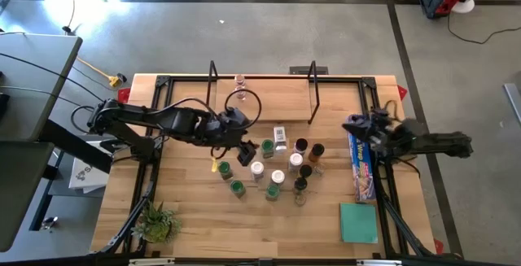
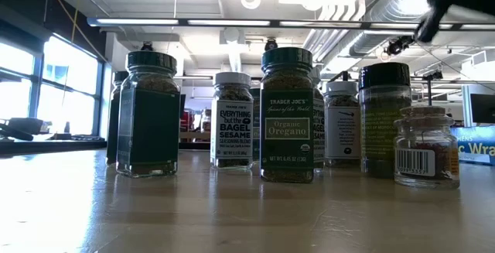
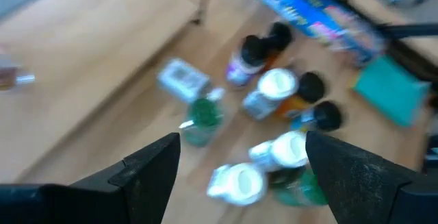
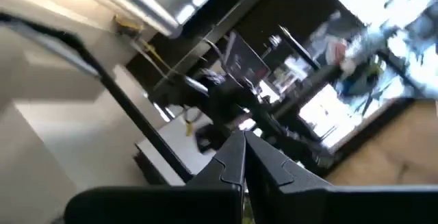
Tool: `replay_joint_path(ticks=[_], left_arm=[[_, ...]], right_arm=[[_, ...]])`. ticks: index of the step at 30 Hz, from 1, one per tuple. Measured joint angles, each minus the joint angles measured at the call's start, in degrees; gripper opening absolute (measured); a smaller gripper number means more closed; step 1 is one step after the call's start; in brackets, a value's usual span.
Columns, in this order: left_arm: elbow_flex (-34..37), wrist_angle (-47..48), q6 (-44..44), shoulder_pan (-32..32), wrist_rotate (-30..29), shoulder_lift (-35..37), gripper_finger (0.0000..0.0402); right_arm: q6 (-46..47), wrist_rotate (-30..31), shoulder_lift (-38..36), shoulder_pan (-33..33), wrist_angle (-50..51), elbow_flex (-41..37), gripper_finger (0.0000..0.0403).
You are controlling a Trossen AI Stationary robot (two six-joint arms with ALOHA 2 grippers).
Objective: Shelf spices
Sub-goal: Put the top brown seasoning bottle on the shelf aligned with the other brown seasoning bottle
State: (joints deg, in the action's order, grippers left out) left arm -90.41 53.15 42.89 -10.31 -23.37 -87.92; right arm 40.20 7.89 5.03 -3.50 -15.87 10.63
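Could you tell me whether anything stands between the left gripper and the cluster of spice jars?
Nothing visible does: the left gripper, jaws open and empty, hangs over the small green- and white-capped spice jars.

Bright ceiling lights glare in the low view; both wrist views motion-blurred

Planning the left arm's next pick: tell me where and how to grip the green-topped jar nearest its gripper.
Grip the green-topped jar around its cap and upper body, coming straight down from above. It stands upright, so the round sides suit two fingers. The left gripper, fingers open, is just beside it. Close across the free sides; a clear-lidded jar sits close behind, and other spices crowd the front.
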Motion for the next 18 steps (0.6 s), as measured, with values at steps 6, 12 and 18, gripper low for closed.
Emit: replay_joint_path(ticks=[6, 12, 18], left_arm=[[0.00, 9.65, -1.46, 0.00, -6.69, 4.28, 0.0309], [0.00, 16.67, -3.06, 0.00, -11.54, 9.05, 0.0309], [0.00, 22.58, -2.01, -0.81, -12.15, 12.62, 0.0309]], right_arm=[[-10.51, -0.93, 18.91, -0.77, 36.48, 27.39, 0.0000], [-10.55, -19.63, 41.92, -1.35, 61.41, 46.00, 0.0000], [-3.59, -25.88, 51.39, -9.00, 64.11, 43.21, 0.0003]])
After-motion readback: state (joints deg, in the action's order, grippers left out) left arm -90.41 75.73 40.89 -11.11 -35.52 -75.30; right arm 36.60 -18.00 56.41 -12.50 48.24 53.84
